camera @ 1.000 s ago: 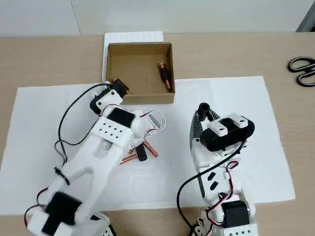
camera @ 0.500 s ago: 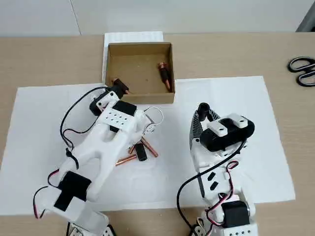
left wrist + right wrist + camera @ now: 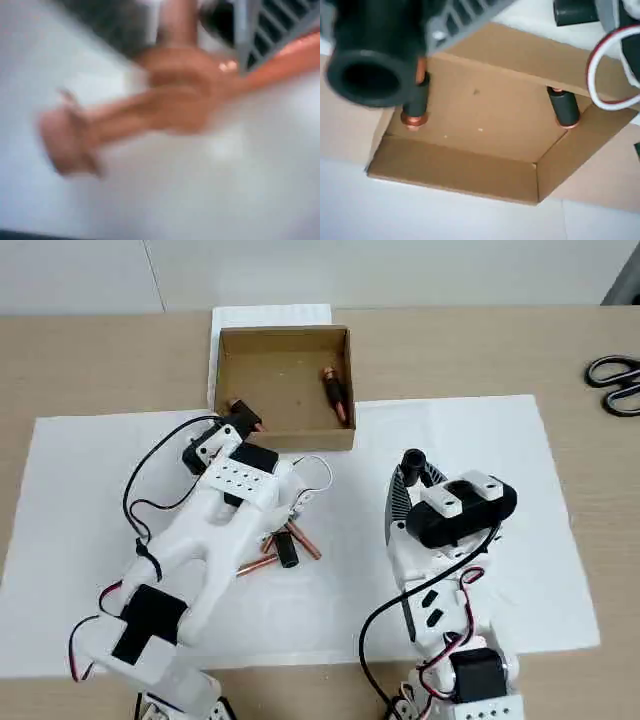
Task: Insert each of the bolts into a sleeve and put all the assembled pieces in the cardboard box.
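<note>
1. Step in hand, as we judge it: picking a bolt for the next assembly. Two assembled black-and-copper pieces (image 3: 337, 395) already lie in the open brown cardboard box (image 3: 300, 438), one along a side wall and the other in a near corner.
2. Loose copper bolts (image 3: 258, 565) and a short black plastic sleeve (image 3: 288, 550) sit in a small heap. The heap is on the white paper sheet (image 3: 500, 460) covering the worktop (image 3: 100, 360), near the front of the box.
3. The left claw (image 3: 282, 518) is down at the heap. Its wrist view has one copper bolt (image 3: 140, 115) very close, lying on the paper. We cannot tell whether this claw is wide or gripping.
4. The right claw (image 3: 410, 475) sits apart from the heap, aimed at the box. It is narrow, clamped on a second black sleeve (image 3: 367, 75) whose open mouth faces its wrist camera.
5. Next move, our read: the left claw must grip a bolt firmly and lift it clear of the heap. It then has to line the shaft up with the held sleeve's mouth, and a tilted bolt would jam.
6. Versus a second ago, the left arm has swung so its rear links sit further in over the paper, and its wrist has edged toward the box. The right arm, the heap and the box contents look unchanged.
</note>
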